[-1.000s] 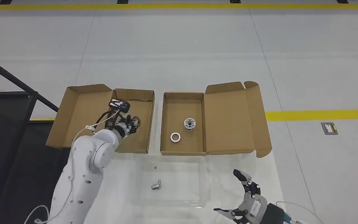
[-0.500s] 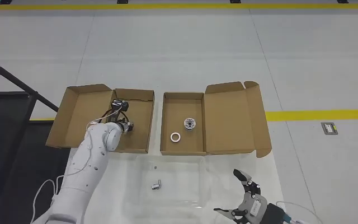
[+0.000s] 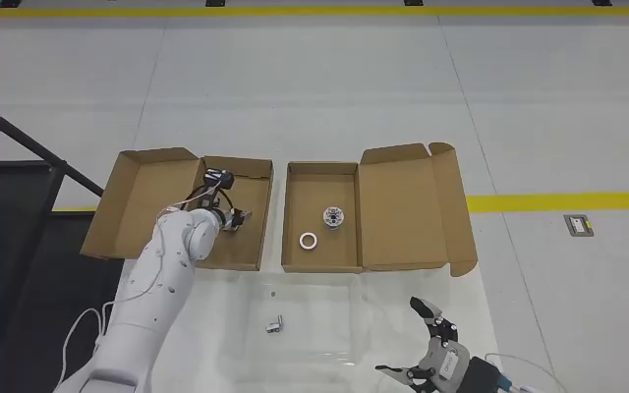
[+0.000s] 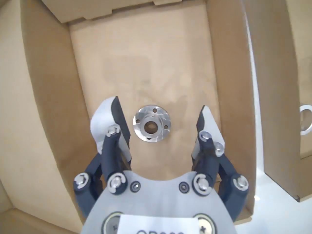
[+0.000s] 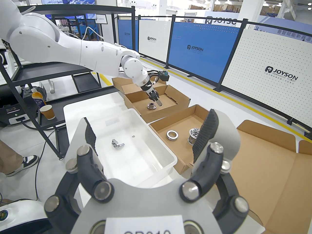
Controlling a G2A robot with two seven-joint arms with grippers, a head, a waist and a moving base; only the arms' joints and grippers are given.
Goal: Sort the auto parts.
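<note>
A round silver flange (image 4: pixel 151 127) with a centre hole lies flat on the floor of the left cardboard box (image 4: pixel 146 49). My left gripper (image 4: pixel 160 120) hangs open well above it, one finger on each side, not touching. From the right wrist view, that gripper (image 5: pixel 156 99) stands over the flange (image 5: pixel 151 106). The right box (image 3: pixel 334 182) holds a metal ring (image 3: pixel 309 239) and a silver hub (image 3: pixel 333 216). A small metal bracket (image 3: pixel 273 324) lies in the white tray (image 3: pixel 295 290). My right gripper (image 3: pixel 398 336) is open and empty, off the tray's near right corner.
Both boxes have lids folded flat outward, the right one's lid (image 3: pixel 408 206) being wide. A black rack beside the table carries a paper cup (image 5: pixel 47 112) and a bottle (image 5: pixel 37 98). White table surface lies free around the tray.
My left wrist has shifted slightly to the right over the left box. The right arm has not moved.
</note>
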